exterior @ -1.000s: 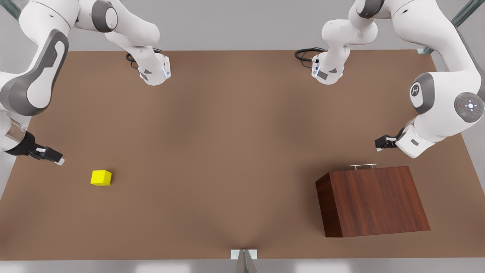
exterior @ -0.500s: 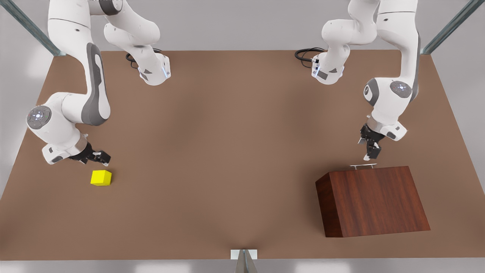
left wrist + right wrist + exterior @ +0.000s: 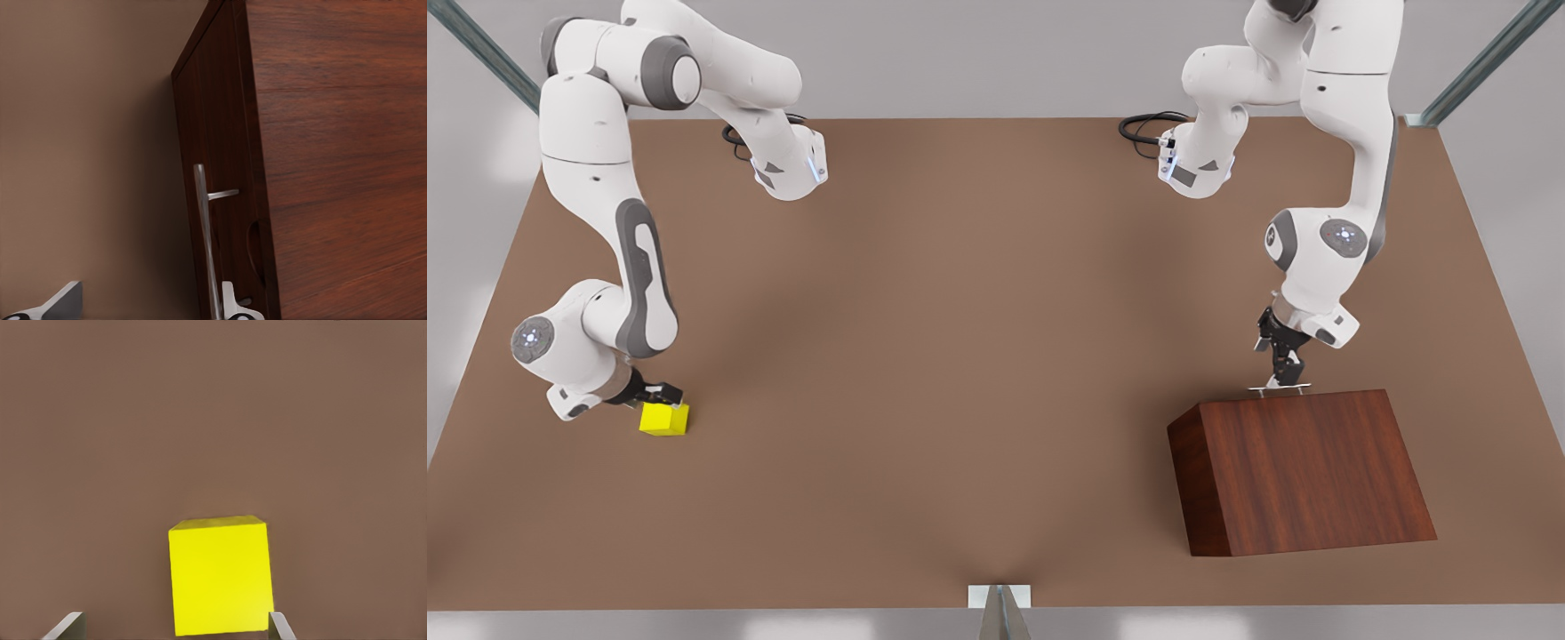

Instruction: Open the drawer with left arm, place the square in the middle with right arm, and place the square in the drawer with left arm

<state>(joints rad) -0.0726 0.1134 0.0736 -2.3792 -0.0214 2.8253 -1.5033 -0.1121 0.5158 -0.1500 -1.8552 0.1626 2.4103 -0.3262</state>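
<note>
The square [image 3: 665, 420] is a small yellow cube on the table at the front view's left. My right gripper [image 3: 660, 396] is low over it and open; in the right wrist view the square [image 3: 220, 583] lies between the two fingertips [image 3: 67, 627]. The wooden cabinet [image 3: 1303, 471] stands at the front view's right with its drawer shut, the silver handle [image 3: 1279, 388] at its far edge. My left gripper [image 3: 1285, 378] hangs open right at that handle. In the left wrist view the handle [image 3: 203, 227] runs beside one fingertip [image 3: 230, 303], in front of the drawer [image 3: 220, 153].
The brown tabletop [image 3: 960, 356] stretches wide between the two arms, which are mounted on bases [image 3: 791, 169] at the far edge. A small metal bracket [image 3: 1000, 597] sits at the near edge.
Both arms swung inward and down. The right gripper came from the table's side to straddle the square. The left gripper dropped from beside the cabinet onto the drawer handle.
</note>
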